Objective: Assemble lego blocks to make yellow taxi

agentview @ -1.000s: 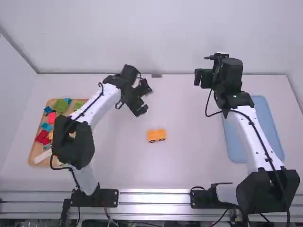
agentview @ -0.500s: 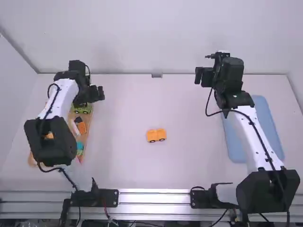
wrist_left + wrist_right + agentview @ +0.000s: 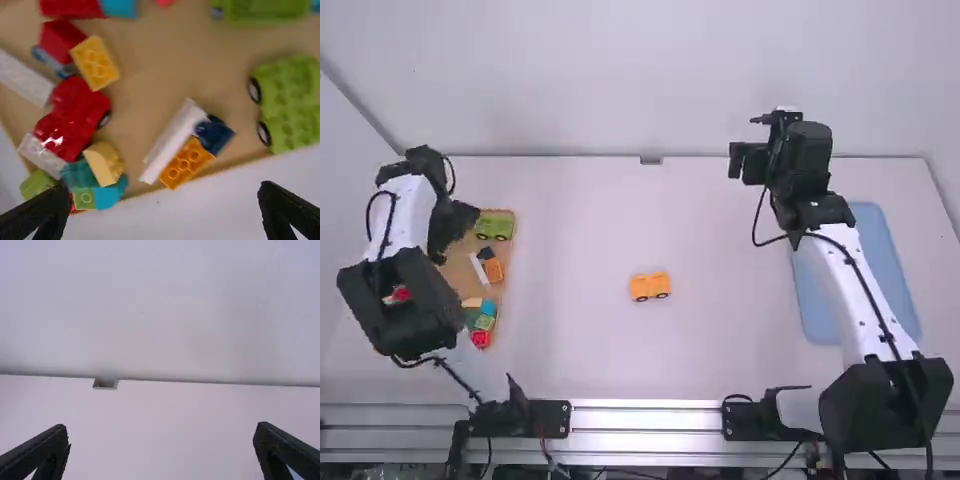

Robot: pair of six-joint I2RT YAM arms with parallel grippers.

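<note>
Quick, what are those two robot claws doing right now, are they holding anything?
Left gripper: open, holding nothing, above the block tray.
Right gripper: open, holding nothing.

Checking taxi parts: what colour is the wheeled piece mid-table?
The wheeled piece is yellow-orange, clearest in the high view.

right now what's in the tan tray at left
The tray holds a green wheeled base, a red wheeled base, a yellow block, an orange block and more. In the high view, the left arm covers much of its left side.
</note>
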